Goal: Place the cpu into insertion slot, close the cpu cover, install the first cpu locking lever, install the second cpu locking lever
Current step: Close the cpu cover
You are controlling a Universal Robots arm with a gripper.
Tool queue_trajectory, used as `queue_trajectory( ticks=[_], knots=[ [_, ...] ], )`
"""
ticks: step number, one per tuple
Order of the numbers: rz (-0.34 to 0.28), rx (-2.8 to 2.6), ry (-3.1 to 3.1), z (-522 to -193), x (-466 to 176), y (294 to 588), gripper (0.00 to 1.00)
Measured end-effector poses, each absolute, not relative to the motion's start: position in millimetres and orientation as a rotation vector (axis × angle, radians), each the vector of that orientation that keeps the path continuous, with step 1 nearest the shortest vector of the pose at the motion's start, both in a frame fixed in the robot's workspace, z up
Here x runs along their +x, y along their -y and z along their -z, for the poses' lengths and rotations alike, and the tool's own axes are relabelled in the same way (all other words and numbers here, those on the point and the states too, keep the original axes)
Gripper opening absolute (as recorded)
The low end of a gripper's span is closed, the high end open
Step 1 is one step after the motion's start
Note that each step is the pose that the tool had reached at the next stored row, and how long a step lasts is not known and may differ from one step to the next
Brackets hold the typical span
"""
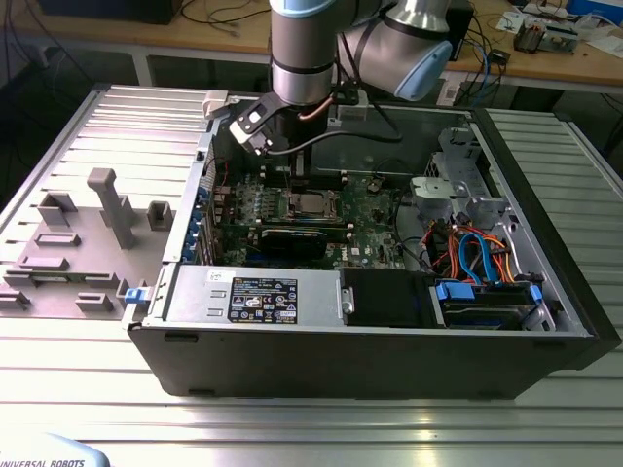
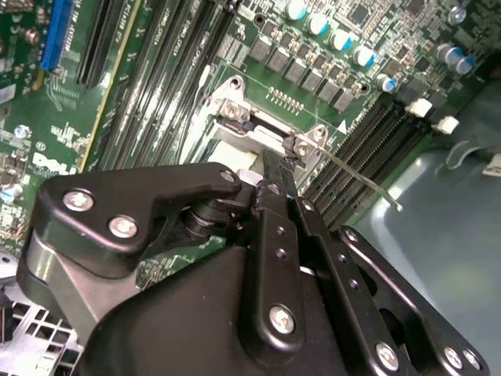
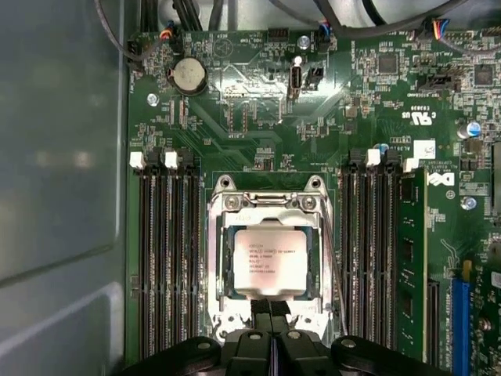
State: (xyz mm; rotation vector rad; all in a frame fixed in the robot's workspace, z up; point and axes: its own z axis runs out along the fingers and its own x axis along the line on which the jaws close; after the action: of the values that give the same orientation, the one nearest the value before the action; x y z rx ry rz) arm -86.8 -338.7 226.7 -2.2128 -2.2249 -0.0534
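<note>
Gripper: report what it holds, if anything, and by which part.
Nothing, apparently: the gripper has its jaws shut together, at the edge of the metal cover.

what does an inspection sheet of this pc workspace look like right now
surface: ribbed metal table carrying an open computer case
job's things: cpu seated in the insertion slot; cpu cover down around it; one thin lever stands free
clutter: grey fixture blocks at the exterior view's left
gripper: shut, tips at the slot's edge
cables: blue and orange bundle inside the case
surroundings: wooden bench with wires behind
</note>
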Motion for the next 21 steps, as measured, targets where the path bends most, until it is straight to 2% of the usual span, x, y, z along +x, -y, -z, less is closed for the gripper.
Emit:
queue_trajectory(
  ticks=[9, 21],
  knots=[
    [0.053, -2.213, 2.225, -206.2, -88.6, 338.7, 0.11],
    [0.053, -2.213, 2.225, -209.8, -85.9, 338.6, 0.11]
  ],
)
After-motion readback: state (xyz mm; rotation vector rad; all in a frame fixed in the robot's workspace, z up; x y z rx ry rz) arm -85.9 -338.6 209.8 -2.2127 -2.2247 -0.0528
